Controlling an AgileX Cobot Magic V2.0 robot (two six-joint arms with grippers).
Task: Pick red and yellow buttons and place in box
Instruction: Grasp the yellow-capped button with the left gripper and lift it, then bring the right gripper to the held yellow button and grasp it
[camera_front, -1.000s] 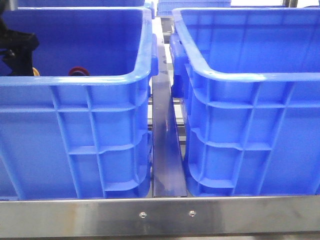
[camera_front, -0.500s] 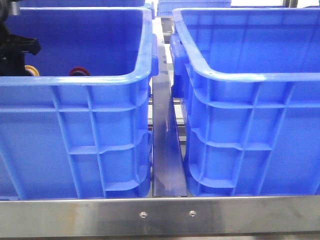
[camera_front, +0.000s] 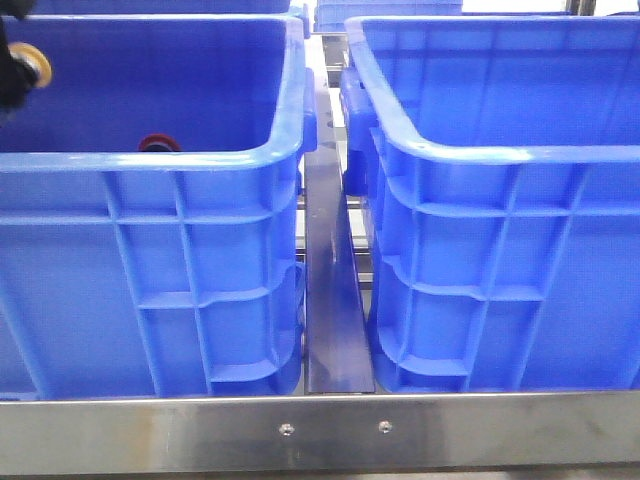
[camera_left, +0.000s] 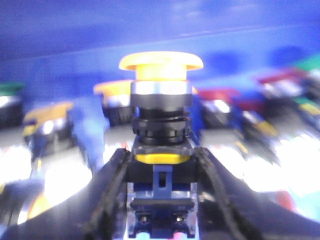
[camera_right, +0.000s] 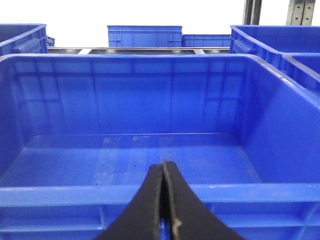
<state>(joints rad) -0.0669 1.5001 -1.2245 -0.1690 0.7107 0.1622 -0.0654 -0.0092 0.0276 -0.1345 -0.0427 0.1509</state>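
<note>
Steel framing (camera_front: 330, 430) with two screws runs along the front of the bench, carrying two deep blue crates side by side with a metal rail (camera_front: 335, 300) between them. More blue crates (camera_right: 145, 36) stand behind.

At 9 o'clock in the front view, the left hand (camera_left: 160, 175) sits above the left crate (camera_front: 150, 260), pinching the yellow button (camera_left: 161, 67) by its black body, cap up. The red button (camera_front: 153, 143) lies on that crate's floor, only its cap showing over the near rim. The wrist view shows other buttons with yellow, red and green caps, blurred, below the held one.

At 3 o'clock stands the box (camera_front: 500, 250), nothing visible inside it. The right hand (camera_right: 163, 200) hovers at its near rim, fingers pressed together, holding nothing.

Risks, as judgements:
- The grip is on the lower body only; a fast swing across the rail could tilt the button out of the fingers.
- A low transfer could strike either crate's rolled rim.
- Selecting red among mixed caps could yield a wrong colour.
- The right hand waits in front of the box; both arms could meet there.

No brand, label or writing is legible.
</note>
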